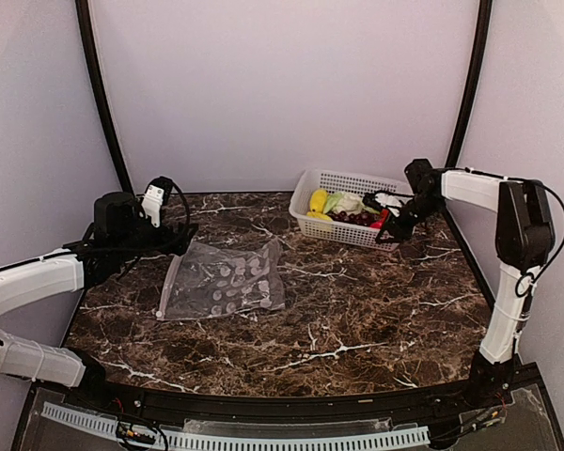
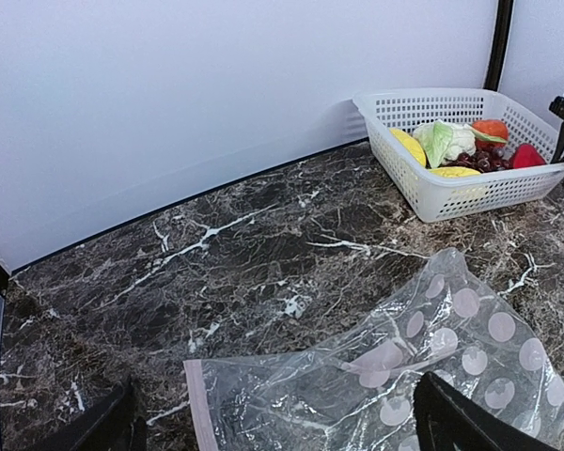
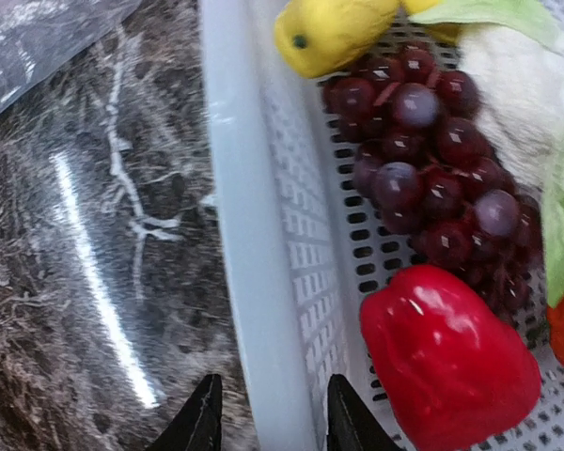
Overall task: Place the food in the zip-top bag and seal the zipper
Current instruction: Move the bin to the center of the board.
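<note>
The food is lying heaped in the white basket, upper right of centre on the desk. The zip-top bag is lying flat, left of centre. The pieces are looking light and hard. The red pepper is shining, probably slippery, so the bumpy grape bunch is promising a surer hold. The left fingers are standing wide open beside the zipper. The right fingers are straddling the basket's wall; I cannot tell whether they are pinching it.
</note>
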